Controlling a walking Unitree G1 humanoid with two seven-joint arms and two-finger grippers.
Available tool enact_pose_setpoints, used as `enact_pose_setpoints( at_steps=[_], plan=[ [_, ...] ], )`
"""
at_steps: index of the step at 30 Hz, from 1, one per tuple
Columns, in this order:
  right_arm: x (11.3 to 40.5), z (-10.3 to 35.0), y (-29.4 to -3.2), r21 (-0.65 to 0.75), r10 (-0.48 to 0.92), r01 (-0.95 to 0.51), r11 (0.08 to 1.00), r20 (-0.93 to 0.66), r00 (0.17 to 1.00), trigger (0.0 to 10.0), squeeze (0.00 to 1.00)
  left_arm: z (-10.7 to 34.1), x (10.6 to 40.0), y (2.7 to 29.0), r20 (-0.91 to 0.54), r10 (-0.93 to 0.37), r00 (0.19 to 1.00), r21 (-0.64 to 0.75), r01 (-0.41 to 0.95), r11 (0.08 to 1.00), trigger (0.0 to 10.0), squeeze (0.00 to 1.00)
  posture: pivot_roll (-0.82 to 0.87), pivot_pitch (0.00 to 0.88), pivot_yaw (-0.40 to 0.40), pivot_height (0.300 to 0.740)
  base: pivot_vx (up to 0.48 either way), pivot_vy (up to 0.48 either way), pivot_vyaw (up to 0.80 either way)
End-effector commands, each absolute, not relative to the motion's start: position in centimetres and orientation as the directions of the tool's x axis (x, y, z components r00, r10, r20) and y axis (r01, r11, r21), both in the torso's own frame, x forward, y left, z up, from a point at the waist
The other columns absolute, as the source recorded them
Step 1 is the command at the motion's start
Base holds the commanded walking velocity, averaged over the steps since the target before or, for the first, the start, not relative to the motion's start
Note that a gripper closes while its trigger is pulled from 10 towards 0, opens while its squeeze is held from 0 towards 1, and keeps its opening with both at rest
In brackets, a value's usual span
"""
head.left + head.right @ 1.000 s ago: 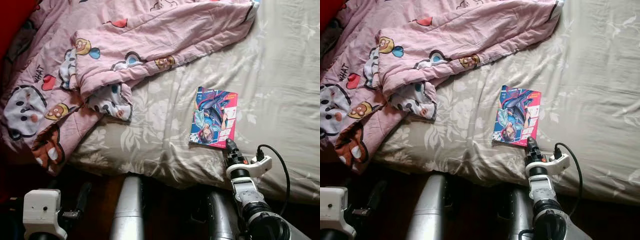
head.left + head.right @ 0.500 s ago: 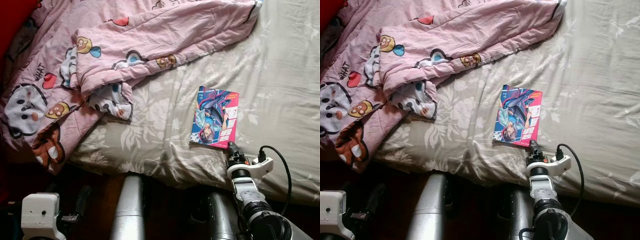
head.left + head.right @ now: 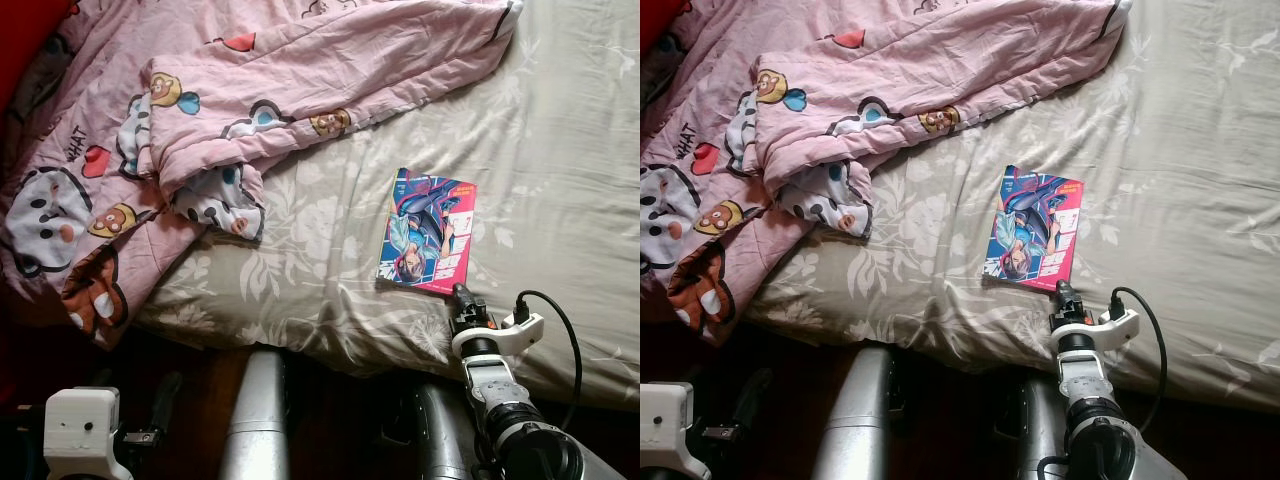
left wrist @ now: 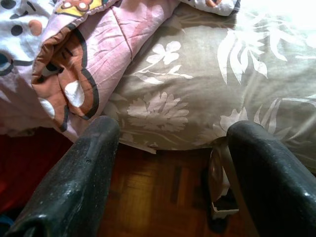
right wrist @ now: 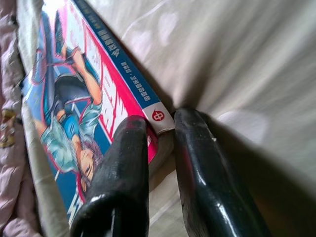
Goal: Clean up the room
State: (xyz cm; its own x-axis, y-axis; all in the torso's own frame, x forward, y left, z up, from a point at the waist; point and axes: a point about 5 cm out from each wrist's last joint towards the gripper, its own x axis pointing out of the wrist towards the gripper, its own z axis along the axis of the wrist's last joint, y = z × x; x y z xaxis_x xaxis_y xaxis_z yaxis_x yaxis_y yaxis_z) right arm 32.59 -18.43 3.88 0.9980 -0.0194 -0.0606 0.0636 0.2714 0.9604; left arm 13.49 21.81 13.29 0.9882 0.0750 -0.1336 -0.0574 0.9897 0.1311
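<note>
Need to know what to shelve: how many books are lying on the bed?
1: a manga book on the floral sheet, its near corner between the right gripper fingers. The pink quilt may hide others.

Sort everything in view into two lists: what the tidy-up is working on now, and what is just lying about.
In play:
- glossy comic book with a blue and pink cover, lying flat on the bed
- right end effector, its fingers closed on the book's near corner

Lying about:
- rumpled pink cartoon-print quilt
- beige floral bedsheet
- brown wooden floor
- left end effector, open, raised in front of the bed
</note>
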Motion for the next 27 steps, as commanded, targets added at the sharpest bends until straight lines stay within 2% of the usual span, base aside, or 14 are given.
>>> enact_pose_setpoints(
  at_steps=[1, 7, 8, 9, 10, 11, 12, 15, 19, 20, 26, 27],
  plan=[
    [31.6, 2.5, -17.5, 0.959, 0.017, 0.105, 0.265, -0.113, 0.993, 0.0, 0.0, 12.0, 13.2, 22.2, -0.182, 0.101, 0.978, 0.136, -0.077, 0.988, 10.0, 0.0, 0.37, 0.64, 0.095, 0.632, 0.0, 0.0, 0.0],
    [31.5, 2.6, -17.0, 0.942, 0.059, 0.046, 0.331, -0.07, 0.996, 0.0, 0.0, 11.1, 15.7, 22.0, -0.14, 0.106, 0.985, 0.118, -0.089, 0.989, 10.0, 0.0, 0.31, 0.551, 0.051, 0.632, 0.0, 0.0, 0.0],
    [31.3, 2.5, -16.9, 0.926, 0.072, 0.035, 0.376, -0.066, 0.995, 0.0, 0.0, 10.5, 16.6, 22.0, -0.135, 0.105, 0.985, 0.115, -0.089, 0.989, 10.0, 0.0, 0.3, 0.511, 0.04, 0.632, 0.0, 0.0, 0.0],
    [31.3, 2.5, -16.9, 0.926, 0.072, 0.035, 0.376, -0.066, 0.995, 0.0, 0.0, 10.5, 16.6, 22.0, -0.135, 0.105, 0.985, 0.115, -0.089, 0.989, 10.0, 0.0, 0.3, 0.511, 0.04, 0.632, 0.0, 0.0, 0.0],
    [31.1, 2.5, -16.8, 0.9, 0.088, 0.007, 0.435, -0.051, 0.995, 0.0, 0.0, 10.2, 17.1, 22.0, -0.129, 0.103, 0.986, 0.114, -0.088, 0.989, 10.0, 0.0, 0.29, 0.502, 0.038, 0.632, 0.0, 0.0, 0.0],
    [31.1, 2.5, -16.8, 0.893, 0.087, 0.004, 0.45, -0.048, 0.995, 0.0, 0.0, 9.9, 17.5, 22.1, -0.129, 0.104, 0.986, 0.114, -0.09, 0.989, 10.0, 0.0, 0.28, 0.473, 0.031, 0.632, 0.0, 0.0, 0.0],
    [30.9, 2.5, -17.1, 0.892, 0.067, -0.004, 0.451, -0.029, 0.997, 0.0, 0.0, 9.3, 18.2, 22.3, -0.13, 0.108, 0.986, 0.114, -0.094, 0.989, 10.0, 0.0, 0.27, 0.435, 0.026, 0.632, 0.0, 0.0, 0.0],
    [30.7, 2.5, -17.3, 0.885, 0.057, -0.015, 0.465, -0.013, 0.998, 0.0, 0.0, 8.8, 18.7, 22.6, -0.132, 0.113, 0.985, 0.116, -0.098, 0.988, 10.0, 0.0, 0.25, 0.403, 0.02, 0.632, 0.0, 0.0, 0.0],
    [29.1, 1.9, -17.6, 0.846, 0.032, -0.026, 0.533, 0.011, 0.999, 0.0, 0.0, 7.1, 20.5, 23.2, -0.146, 0.121, 0.982, 0.123, -0.104, 0.987, 10.0, 0.0, 0.21, 0.334, 0.019, 0.632, 0.0, 0.0, 0.0],
    [28.0, 1.6, -18.0, 0.817, 0.018, -0.02, 0.577, 0.012, 1.0, 0.0, 0.0, 6.6, 21.1, 23.4, -0.147, 0.121, 0.982, 0.126, -0.103, 0.987, 10.0, 0.0, 0.2, 0.311, 0.022, 0.632, 0.0, 0.0, 0.0],
    [26.0, 1.3, -19.0, 0.773, -0.041, 0.028, 0.634, -0.003, 0.999, 0.0, 0.0, 6.3, 22.7, 23.6, -0.136, 0.119, 0.984, 0.124, -0.103, 0.987, 10.0, 0.0, 0.18, 0.273, 0.022, 0.632, 0.0, 0.0, 0.0],
    [25.5, 1.4, -19.2, 0.739, -0.033, 0.024, 0.674, -0.002, 0.999, 0.0, 0.0, 6.2, 23.3, 23.6, -0.127, 0.117, 0.985, 0.121, -0.102, 0.987, 10.0, 0.0, 0.17, 0.257, 0.021, 0.632, 0.0, 0.0, 0.0]
  ],
)
